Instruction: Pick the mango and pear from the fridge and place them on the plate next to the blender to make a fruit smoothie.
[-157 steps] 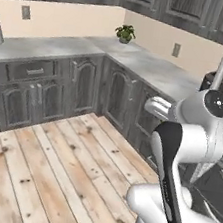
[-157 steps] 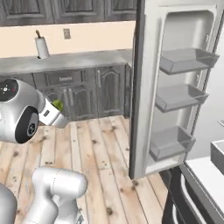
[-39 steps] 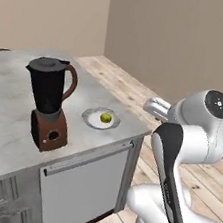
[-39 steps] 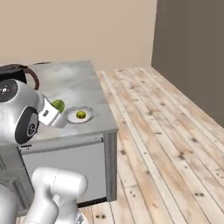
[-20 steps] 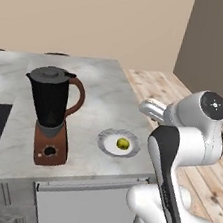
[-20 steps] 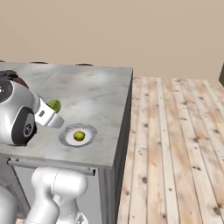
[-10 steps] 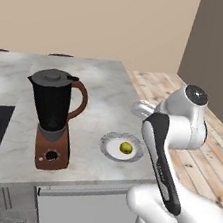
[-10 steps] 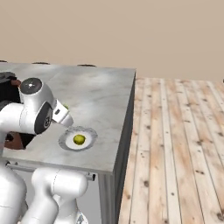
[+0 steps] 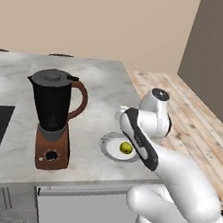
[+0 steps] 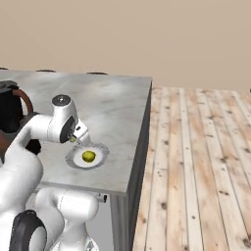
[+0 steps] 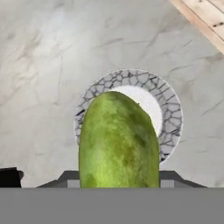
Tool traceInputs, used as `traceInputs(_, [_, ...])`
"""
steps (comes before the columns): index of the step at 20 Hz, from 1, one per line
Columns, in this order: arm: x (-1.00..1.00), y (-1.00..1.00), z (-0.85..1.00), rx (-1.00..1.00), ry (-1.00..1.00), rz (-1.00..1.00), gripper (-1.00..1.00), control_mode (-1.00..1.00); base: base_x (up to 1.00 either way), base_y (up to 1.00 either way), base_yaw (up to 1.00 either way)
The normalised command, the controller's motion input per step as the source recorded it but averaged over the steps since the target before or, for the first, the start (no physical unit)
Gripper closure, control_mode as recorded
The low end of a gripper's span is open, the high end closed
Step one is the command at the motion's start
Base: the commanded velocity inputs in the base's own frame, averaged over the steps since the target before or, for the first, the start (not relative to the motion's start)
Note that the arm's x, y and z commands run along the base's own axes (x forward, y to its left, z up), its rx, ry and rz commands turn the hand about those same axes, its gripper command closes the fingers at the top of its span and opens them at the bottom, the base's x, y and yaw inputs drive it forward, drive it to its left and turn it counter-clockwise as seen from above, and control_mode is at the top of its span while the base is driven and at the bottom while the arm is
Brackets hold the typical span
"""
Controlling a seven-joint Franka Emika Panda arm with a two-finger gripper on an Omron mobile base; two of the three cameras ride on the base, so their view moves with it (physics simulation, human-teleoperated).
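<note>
**Hand view: second fruit poised over plate**

Gripper (image 10: pixel 74 139) clenched on a green fruit (image 11: pixel 118 140), directly above the plate (image 11: pixel 168 103). A small yellow-green fruit (image 9: pixel 126 147) already occupies it beside the blender (image 9: pixel 53 117). Recommend lowering onto bare plate before releasing, clear of that fruit.

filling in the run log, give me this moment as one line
phase: placing | gripper: shut on green fruit above plate | on plate: yellow-green fruit | blender: beside plate
</note>
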Motion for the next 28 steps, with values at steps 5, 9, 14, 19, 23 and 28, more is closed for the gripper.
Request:
traceInputs(5, [0.76, 0.48, -0.73, 0.0, 0.14, 0.0, 1.0, -1.0, 0.0, 0.0, 0.0])
traceInputs(9, [0.67, 0.2, -0.56, -0.1, 0.13, 0.0, 1.0, -1.0, 0.0, 0.0, 0.0])
traceInputs(14, [0.29, 0.0, -0.74, -0.11, 0.08, 0.0, 1.0, -1.0, 0.0, 0.0, 0.0])
traceInputs(19, [0.12, 0.0, -0.28, -0.02, 0.0, 0.0, -1.0, -1.0, 0.0, 0.0, 0.0])
traceInputs(23, [-0.04, -0.09, 0.0, 0.0, -0.04, 0.0, -1.0, -1.0, 0.0, 0.0, 0.0])
traceInputs(28, [-0.4, -0.17, 0.33, 0.0, -0.18, 0.0, -1.0, -1.0, 0.0, 0.0, 0.0])
